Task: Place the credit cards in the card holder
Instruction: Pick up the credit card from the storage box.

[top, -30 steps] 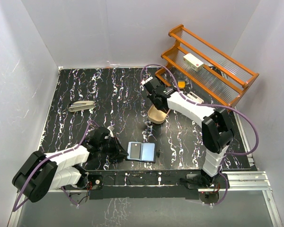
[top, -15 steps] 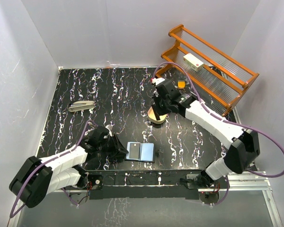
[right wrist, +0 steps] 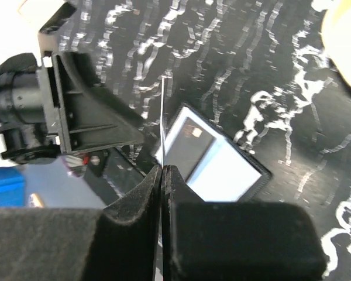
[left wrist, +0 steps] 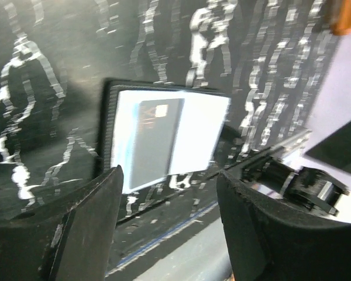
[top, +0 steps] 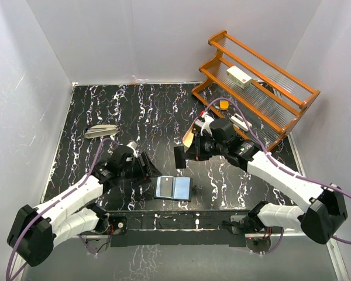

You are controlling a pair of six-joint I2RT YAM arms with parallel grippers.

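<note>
Black square wallet (top: 183, 189) is lying open.
Right fingers (right wrist: 134, 196) are pinching a thin black card (right wrist: 162, 108); left fingers (left wrist: 88, 228) are standing apart.

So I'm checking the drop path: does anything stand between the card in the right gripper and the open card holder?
Nothing visible does. The right gripper holds the card upright near the open card holder; the left gripper, jaws open, sits clear at its left side.
</note>
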